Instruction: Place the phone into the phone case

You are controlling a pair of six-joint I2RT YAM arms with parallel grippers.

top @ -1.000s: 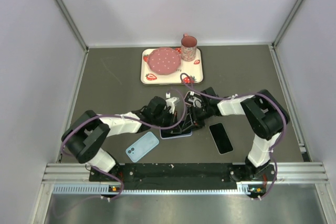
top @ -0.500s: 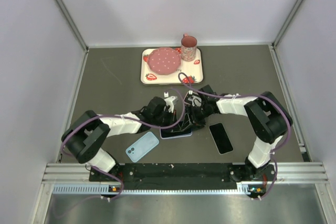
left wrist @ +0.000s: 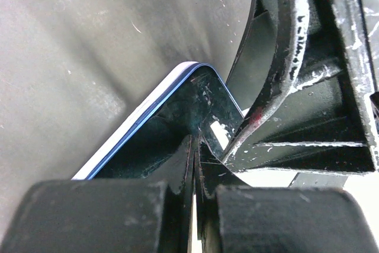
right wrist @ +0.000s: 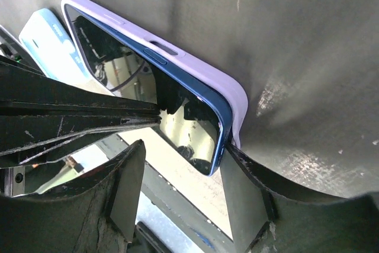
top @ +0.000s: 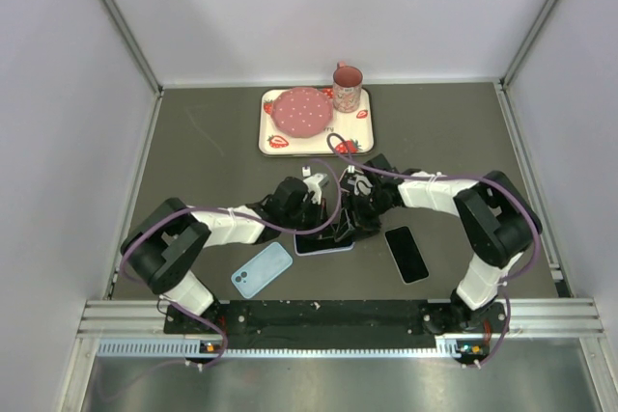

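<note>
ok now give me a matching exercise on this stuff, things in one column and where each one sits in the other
Things:
1 mug
2 black phone
3 light blue case
4 cased phone

Places:
A where left fingers and right fingers meet
B lying right of the cased phone
C at the tray's far right corner
D lying near-left of the cased phone

Pairs: 1-C, 2-B, 3-D, 4-A

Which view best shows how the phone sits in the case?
Right wrist: the phone's blue edge runs along the case's lilac rim, with a full side visible. The left wrist view shows only one corner, and the top view shows only a small, mostly covered strip.
</note>
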